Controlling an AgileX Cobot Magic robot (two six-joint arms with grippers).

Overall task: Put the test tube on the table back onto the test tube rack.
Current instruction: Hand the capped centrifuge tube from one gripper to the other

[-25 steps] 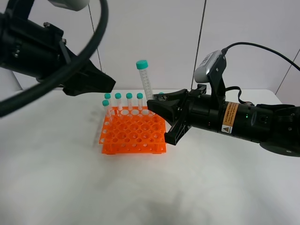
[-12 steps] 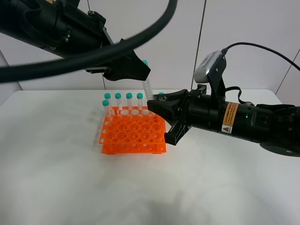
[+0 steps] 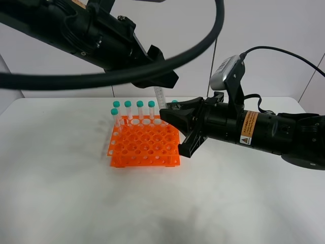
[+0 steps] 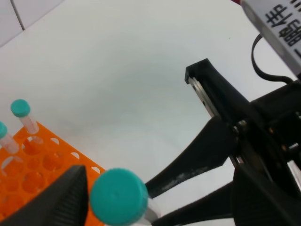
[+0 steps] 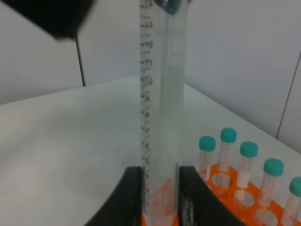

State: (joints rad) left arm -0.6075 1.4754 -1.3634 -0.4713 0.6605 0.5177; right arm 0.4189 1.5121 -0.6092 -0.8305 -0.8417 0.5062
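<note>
**Exterior high: tube clamped upright at the rack's upper right corner**

Exterior high view puts the test tube (image 3: 159,96) just above the middle of the frame, standing nearly upright. My right gripper (image 3: 165,115) reaches in from the right, and its jaws are closed tight on the tube's lower part. The tube's bottom end is hidden behind the fingers, at the upper right corner of the orange test tube rack (image 3: 144,145). I cannot tell whether the tip is in a hole.

My left gripper (image 3: 163,79) comes down from the upper left and covers the top of the tube. On the left wrist camera its jaws stand wide apart, with the teal cap (image 4: 117,197) close beside one dark finger. I cannot tell if they touch.

On the right wrist camera the clear, graduated tube (image 5: 160,117) rises between two black fingers (image 5: 127,197).

Other teal-capped tubes (image 3: 139,109) stand along the rack's upper edge. The rack sits on the white table (image 3: 76,193), left of centre.
</note>
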